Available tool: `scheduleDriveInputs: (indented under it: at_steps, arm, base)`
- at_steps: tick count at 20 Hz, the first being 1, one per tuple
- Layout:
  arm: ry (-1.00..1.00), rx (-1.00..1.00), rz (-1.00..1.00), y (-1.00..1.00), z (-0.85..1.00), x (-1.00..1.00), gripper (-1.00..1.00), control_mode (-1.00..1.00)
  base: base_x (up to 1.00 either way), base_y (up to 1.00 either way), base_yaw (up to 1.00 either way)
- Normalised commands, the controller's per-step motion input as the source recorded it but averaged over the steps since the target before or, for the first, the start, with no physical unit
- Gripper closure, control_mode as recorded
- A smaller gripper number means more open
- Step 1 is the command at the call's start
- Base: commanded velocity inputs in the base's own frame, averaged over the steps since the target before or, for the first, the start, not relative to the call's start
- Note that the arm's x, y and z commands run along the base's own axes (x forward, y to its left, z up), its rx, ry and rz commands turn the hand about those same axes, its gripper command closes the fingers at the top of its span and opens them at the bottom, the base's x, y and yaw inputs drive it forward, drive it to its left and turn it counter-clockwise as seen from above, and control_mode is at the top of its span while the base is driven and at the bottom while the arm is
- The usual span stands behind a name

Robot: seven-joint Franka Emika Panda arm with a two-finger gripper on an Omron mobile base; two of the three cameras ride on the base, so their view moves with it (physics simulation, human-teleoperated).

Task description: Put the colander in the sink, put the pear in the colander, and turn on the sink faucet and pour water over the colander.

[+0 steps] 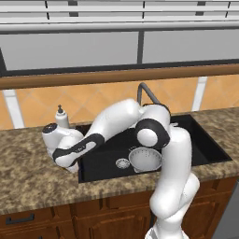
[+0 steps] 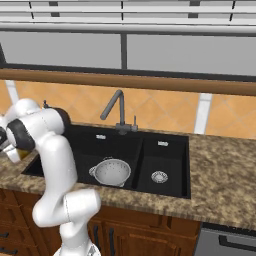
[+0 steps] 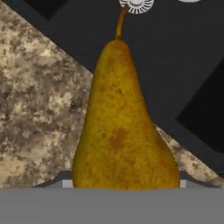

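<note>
Colander [image 1: 145, 159]: light grey-white, perforated, set upright in the wide basin of the sink [image 1: 100, 163], near the front wall. In the right base view it is seen beside the divider, with the narrow basin and its silver drain [image 2: 159, 176] on the far side of that divider.

Sink: matte black, double-basin, let into a speckled brown granite counter [image 1: 32, 177].

Sink faucet [image 2: 116, 111]: dark grey, angular bent spout, mounted behind the basins with a small side lever. No water is seen at the spout.

Soap dispenser [image 1: 61, 117]: white bottle with pump top, stood on the counter at the sink's left rear corner.

Pear [image 3: 122, 131]: yellow-brown with russet speckles, stem pointed away from the hand camera toward the sink. It is seen close up over the counter edge beside the sink, its broad end nearest the hand.

Gripper [image 1: 72, 165]: reached low over the counter at the sink's left edge. The fingertips are hidden behind the pear in the hand view; whether the jaws are closed on the pear cannot be told.
</note>
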Motion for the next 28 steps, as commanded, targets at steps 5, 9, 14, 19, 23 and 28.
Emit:
scheduleDriveInputs:
  at_steps: [5,9,14,19,23,28]
  arm:
    - [-0.07,0.00,-0.26,-1.00,0.09,0.00,1.00,-1.00]
    - [-0.03,0.01,-0.26,-1.00,0.13,0.05,1.00,-1.00]
    - [0.00,0.01,-0.26,-1.00,0.06,0.29,1.00,-1.00]
    - [0.00,0.00,-0.28,-1.00,0.00,0.38,1.00,-1.00]
    - [0.00,0.00,-0.27,-0.99,0.00,0.31,1.00,-1.00]
    - [0.00,0.00,-0.26,-0.86,-0.08,0.27,1.00,-1.00]
  base:
    - [0.00,0.00,0.00]
    - [0.00,0.00,0.00]
    - [0.00,0.00,0.00]
    - [0.00,0.00,0.00]
    - [0.00,0.00,0.00]
    - [0.00,0.00,0.00]
